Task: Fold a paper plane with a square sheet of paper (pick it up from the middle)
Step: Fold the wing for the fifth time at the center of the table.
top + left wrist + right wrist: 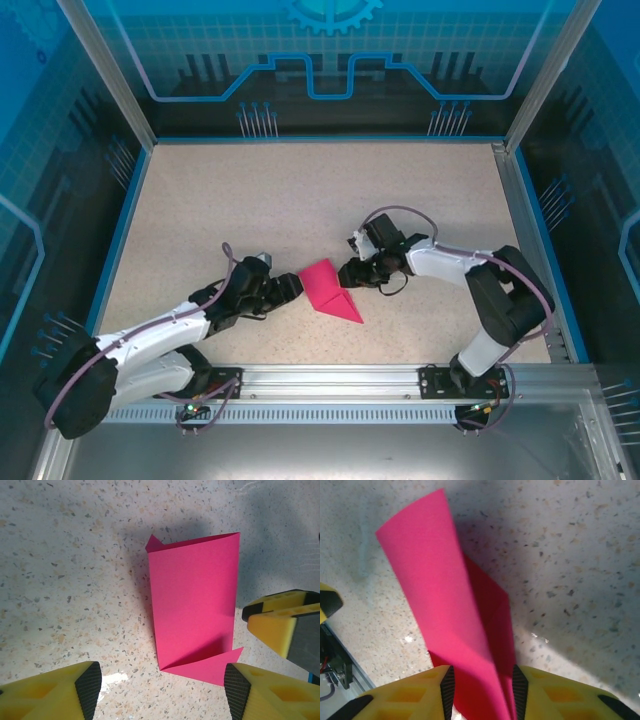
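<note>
The square sheet of paper [332, 292], already creased into a smaller magenta shape with a point toward the near right, is lying on the speckled table [300, 190] near its middle, between the two arms. The left gripper [292, 288] is sitting just left of it, its yellow fingers [75, 692] spread wide and grasping nothing. In the left wrist view the sheet is bulging open just beyond those fingers, with a small flap poking out at the edge nearest them. The right gripper [347, 272] is reaching in from the right (low over the tabletop). In the right wrist view a raised layer of the paper is running between its two pads [447, 690], but whether they are pinching it I cannot tell.
</note>
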Robot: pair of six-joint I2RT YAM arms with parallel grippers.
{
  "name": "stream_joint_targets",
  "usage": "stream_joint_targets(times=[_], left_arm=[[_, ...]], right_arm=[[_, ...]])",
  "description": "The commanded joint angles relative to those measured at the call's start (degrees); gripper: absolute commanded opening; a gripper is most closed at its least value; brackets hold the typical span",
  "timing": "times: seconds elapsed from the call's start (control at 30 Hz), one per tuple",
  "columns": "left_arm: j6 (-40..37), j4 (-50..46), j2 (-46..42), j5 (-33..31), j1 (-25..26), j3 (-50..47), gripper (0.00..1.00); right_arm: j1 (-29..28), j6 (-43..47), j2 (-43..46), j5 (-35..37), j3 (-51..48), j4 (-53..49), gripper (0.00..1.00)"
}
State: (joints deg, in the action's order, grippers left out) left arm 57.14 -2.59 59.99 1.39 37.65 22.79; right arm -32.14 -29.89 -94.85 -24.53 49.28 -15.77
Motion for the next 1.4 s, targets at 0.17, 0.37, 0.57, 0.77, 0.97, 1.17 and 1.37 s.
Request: stream_joint_targets(times=[0.17, 0.37, 0.57, 0.77, 0.97, 1.17, 1.37], left_arm=[[0.51, 0.81, 2.96, 2.05, -0.32, 2.25, 0.7], [-0.38, 1.6, 5.01, 2.85, -0.31, 3.34, 0.69], [-0.43, 4.38, 7.81, 4.76, -0.12, 3.48, 0.69], [-1.38, 6.45, 11.69, 6.57, 0.03, 5.04, 0.69], [-2.06, 7.72, 15.36, 7.9, 0.13, 6.62, 0.68], [-1.39, 8.54, 18.13, 7.14, 0.08, 7.31, 0.68], [-0.34, 9.35, 21.13, 7.22, 0.03, 8.5, 0.66]], right_arm=[[1.29, -0.21, -2.79, -5.3, -0.92, 5.12, 0.35], [1.27, -3.95, -3.74, -4.6, -4.25, 9.64, 0.3], [1.01, -14.3, -0.94, -1.32, -10.87, 16.59, 0.16], [-1.43, -19.11, 3.91, 4.67, -15.03, 17.16, 0.22], [-0.9, -12.52, 14.37, 9.12, -14.39, 7.91, 0.39], [-2.55, -7.34, 19.28, 1.74, -12.81, 7.15, 0.34], [-7.33, -6.26, 11.23, -2.27, -8.47, 9.13, 0.19]])
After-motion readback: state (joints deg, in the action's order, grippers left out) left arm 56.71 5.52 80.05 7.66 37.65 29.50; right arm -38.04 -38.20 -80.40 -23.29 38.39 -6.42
